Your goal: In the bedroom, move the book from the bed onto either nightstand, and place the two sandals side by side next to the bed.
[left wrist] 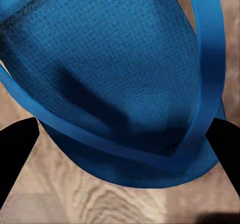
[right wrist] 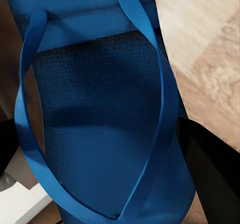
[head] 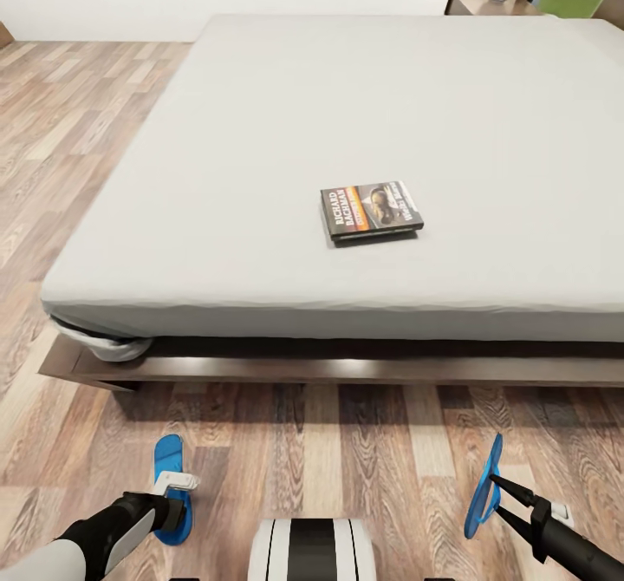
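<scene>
Readable text: one item only. In your head view, the book [head: 372, 210] lying on the bed [head: 260, 147] carries white lettering "RICHARD BACHMAN" on its dark cover, printed along the short edge toward your left, just beside an orange band. The lettering runs sideways from your viewpoint. A further line of smaller print sits on the cover near the picture, but it is too blurred for you to read. The spine edge facing you shows faint marks, also illegible. Your two wrist views give you no lettering, numbers or brand marks.
</scene>
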Robot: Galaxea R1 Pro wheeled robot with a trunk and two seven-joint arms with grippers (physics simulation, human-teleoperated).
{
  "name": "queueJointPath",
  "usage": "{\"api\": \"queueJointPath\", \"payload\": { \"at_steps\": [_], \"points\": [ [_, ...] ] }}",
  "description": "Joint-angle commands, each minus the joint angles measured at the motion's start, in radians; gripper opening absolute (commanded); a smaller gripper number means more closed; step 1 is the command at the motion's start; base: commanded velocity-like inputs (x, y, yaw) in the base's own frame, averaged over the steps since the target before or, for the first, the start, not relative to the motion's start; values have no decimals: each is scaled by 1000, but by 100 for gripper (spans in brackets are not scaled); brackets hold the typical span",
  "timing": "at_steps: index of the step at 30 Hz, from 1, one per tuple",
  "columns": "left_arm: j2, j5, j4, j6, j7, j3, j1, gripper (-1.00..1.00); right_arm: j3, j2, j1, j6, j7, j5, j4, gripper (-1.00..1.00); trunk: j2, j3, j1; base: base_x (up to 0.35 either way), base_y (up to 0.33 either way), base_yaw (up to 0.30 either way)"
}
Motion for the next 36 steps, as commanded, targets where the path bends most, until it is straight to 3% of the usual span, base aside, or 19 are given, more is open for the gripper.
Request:
{"api": "queueJointPath", "payload": {
  "at_steps": [1,28,31,36],
  "points": [
    [1,10,-3,4,8,-8,0,-100,-6,0,0,9,2,3,0,-100,0,-1,0,0,280,0],
    [-7,5,-4,3,9,-16,0,-100,-5,1,0,9,3,3,-2,-100,0,0,0,0,26,-6],
    [-4,-19,-5,3,6,-17,0,-100,-5,0,0,9,3,3,-2,-100,0,0,0,0,0,0],
    [-3,-92,-5,3,2,-16,0,-100,-5,1,0,9,3,3,-2,-100,0,0,0,0,0,0]
  ]
}}
